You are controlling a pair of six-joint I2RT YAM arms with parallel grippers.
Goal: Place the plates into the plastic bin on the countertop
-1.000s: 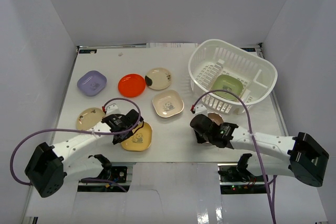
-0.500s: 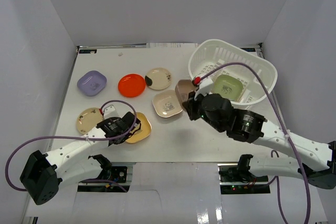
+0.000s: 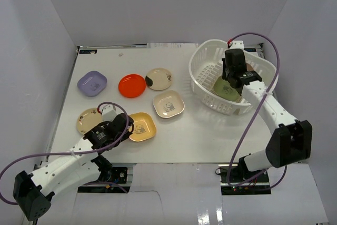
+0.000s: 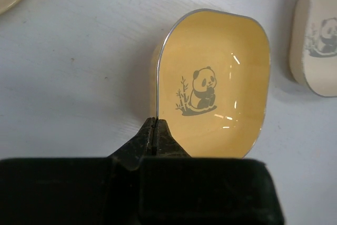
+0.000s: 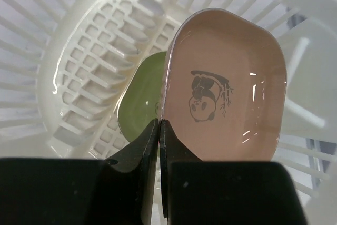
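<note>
My left gripper (image 4: 154, 122) is shut on the near rim of a yellow panda plate (image 4: 221, 88), which is held just above the countertop (image 3: 210, 135) near its front left. From above, that gripper (image 3: 122, 126) meets the yellow plate (image 3: 143, 126) at its left edge. My right gripper (image 5: 159, 125) is shut on the rim of a pinkish-brown panda plate (image 5: 231, 82), held tilted inside the white plastic bin (image 5: 89, 51). A green plate (image 5: 139, 98) lies on the bin floor below it. In the top view the right gripper (image 3: 230, 81) hangs over the bin (image 3: 202, 59).
Loose plates lie on the left half of the countertop: lavender (image 3: 92, 83), red (image 3: 131, 85), a cream round one (image 3: 159, 78), a beige square one (image 3: 168, 104) and a cream round one (image 3: 88, 119) beside my left arm. White walls enclose the table.
The right arm has lifted the brown plate from the near table and carried it up into the bin. The left gripper has shut on the yellow plate's rim.
</note>
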